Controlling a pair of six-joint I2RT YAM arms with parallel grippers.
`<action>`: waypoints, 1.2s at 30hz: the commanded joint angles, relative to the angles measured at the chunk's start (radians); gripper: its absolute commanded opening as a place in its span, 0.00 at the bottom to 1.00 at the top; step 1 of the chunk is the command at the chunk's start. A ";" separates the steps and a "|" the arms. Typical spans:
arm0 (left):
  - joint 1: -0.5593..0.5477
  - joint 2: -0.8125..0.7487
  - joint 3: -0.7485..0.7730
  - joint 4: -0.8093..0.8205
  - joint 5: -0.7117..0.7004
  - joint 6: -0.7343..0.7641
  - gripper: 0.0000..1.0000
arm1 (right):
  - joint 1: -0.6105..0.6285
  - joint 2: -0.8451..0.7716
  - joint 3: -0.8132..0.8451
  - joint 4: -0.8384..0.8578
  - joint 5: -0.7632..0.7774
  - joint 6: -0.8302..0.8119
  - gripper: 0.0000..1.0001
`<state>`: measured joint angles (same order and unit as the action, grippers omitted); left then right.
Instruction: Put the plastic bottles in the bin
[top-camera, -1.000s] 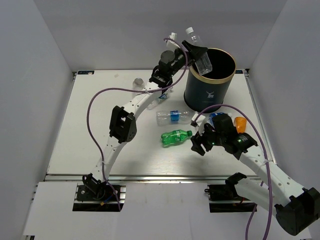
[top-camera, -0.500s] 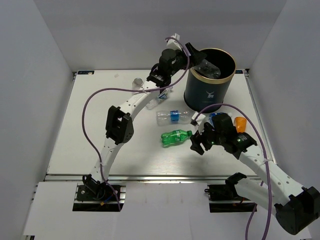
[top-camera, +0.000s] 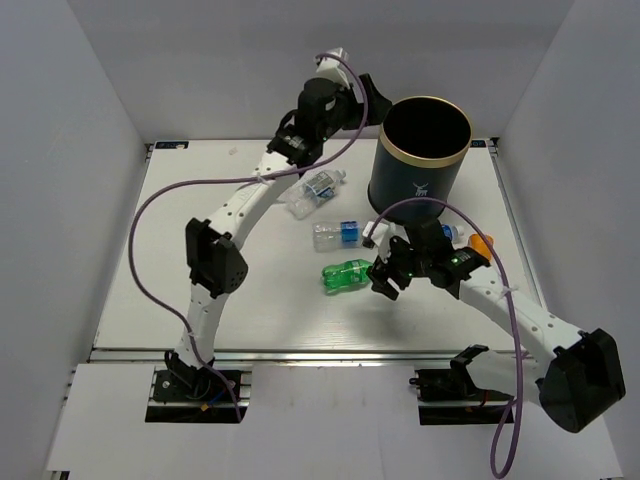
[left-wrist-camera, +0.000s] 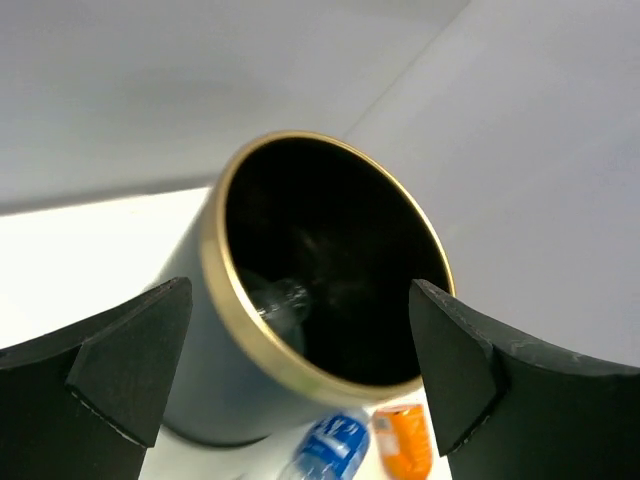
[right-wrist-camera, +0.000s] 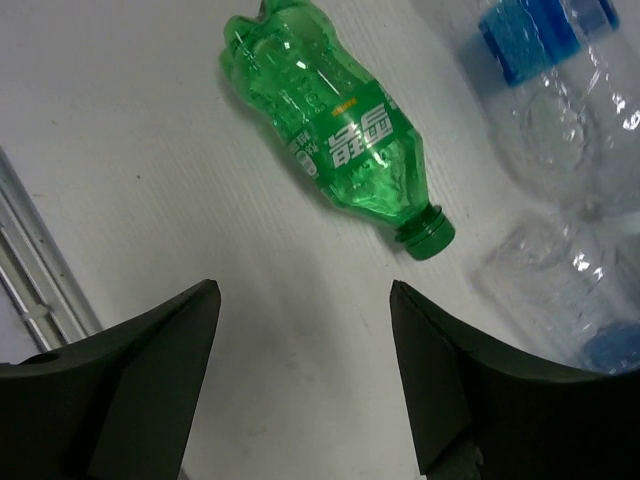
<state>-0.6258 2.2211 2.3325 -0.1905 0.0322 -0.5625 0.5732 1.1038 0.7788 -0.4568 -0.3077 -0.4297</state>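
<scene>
While the L gripper (top-camera: 366, 92) hangs wide open & empty just outside the rim of the bin (top-camera: 420, 165), a clear bottle (left-wrist-camera: 278, 298) lies inside, low against the inner wall. Bin stands upright near the far right corner of the table (top-camera: 180, 280). R gripper (top-camera: 384, 281) hovers near table centre, jaws apart w/ nothing btw them, just beside the cap of a green bottle (top-camera: 350, 273) lying on its side. Blue-label bottle (top-camera: 340, 234) & another clear one (top-camera: 315, 190) lie farther back.

White table (top-camera: 280, 305), pale grey walls (top-camera: 200, 70)
</scene>
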 joint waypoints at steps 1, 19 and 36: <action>0.024 -0.260 0.007 -0.169 -0.084 0.144 0.99 | 0.020 0.024 0.037 0.067 -0.034 -0.174 0.75; 0.024 -1.258 -1.200 -0.478 -0.155 0.108 0.99 | 0.111 0.436 0.221 0.167 0.002 -0.333 0.82; 0.024 -1.339 -1.265 -0.583 -0.086 0.269 0.94 | 0.191 0.631 0.214 0.069 -0.041 -0.334 0.25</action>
<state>-0.5995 0.8967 1.0897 -0.7921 -0.0952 -0.3397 0.7551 1.7092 0.9886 -0.3111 -0.3267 -0.7677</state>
